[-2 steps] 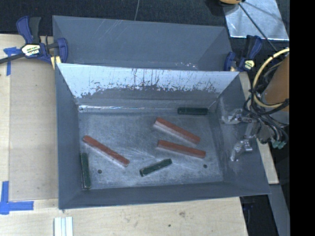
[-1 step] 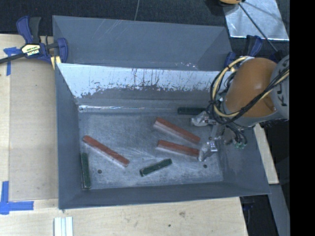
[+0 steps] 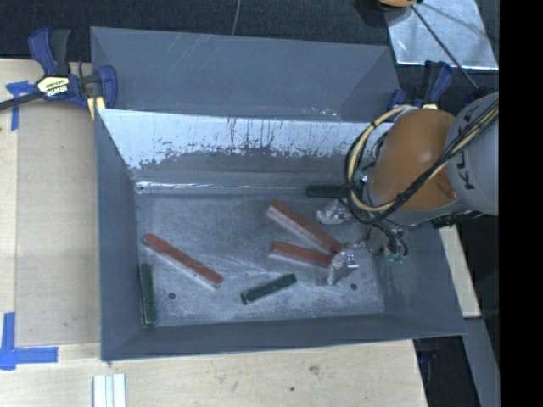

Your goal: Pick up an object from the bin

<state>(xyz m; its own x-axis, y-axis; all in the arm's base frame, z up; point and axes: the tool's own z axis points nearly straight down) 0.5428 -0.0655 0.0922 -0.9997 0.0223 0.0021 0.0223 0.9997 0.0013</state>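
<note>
Heads up, your gripper (image 3: 344,266) sits low in the right part of the bin (image 3: 114,253), right at the right-hand end of a flat reddish-brown stick (image 3: 297,253). That stick lies on the floor right of centre. Its long axis runs nearly left to right, dipping a touch toward the gripper end. Honestly, you can't tell from this angle whether the gripper is apart or together, or whether it has the stick at all.

Crowding it: a second reddish stick (image 3: 299,224) lies just above, slanting from upper left down to lower right, and its lower end comes in close by the gripper too. A dark green stick (image 3: 269,288) lies just below and to the left, tilted up to the right. Well apart on the left there's a long reddish stick (image 3: 181,259) on a diagonal and a green stick (image 3: 148,293) lying along the left wall.
</note>
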